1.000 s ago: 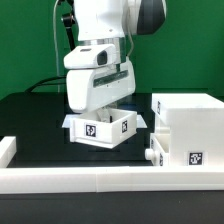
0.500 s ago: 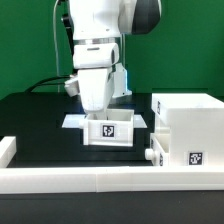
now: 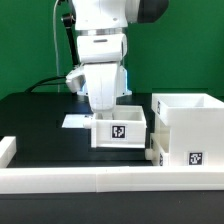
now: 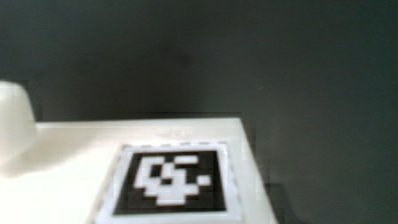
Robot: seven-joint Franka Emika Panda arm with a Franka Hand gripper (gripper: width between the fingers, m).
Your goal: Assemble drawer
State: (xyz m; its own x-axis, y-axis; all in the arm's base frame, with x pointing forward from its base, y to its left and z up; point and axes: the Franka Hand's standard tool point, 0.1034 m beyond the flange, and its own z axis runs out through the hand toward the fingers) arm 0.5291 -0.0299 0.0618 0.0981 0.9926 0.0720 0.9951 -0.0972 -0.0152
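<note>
My gripper (image 3: 108,113) reaches down into a low white drawer tray (image 3: 119,131) with a square tag on its front. The tray moves with it, so it looks shut on the tray's wall, though the fingertips are hidden. The tray is held above the black table, touching or almost touching the left side of the large white cube-like housing (image 3: 188,122). A second knobbed tray (image 3: 154,156) shows low at the housing's front. In the wrist view only a tagged white surface (image 4: 173,180) and the black table show; no fingers are visible.
The marker board (image 3: 74,121) lies flat on the table behind and to the left of the tray. A low white rim (image 3: 90,181) edges the table's front, rising at the left end (image 3: 6,150). Cables hang behind the arm.
The arm and the tagged tray have moved together toward the exterior view's right, from mid-table up to the housing. The marker board is still partly covered.
</note>
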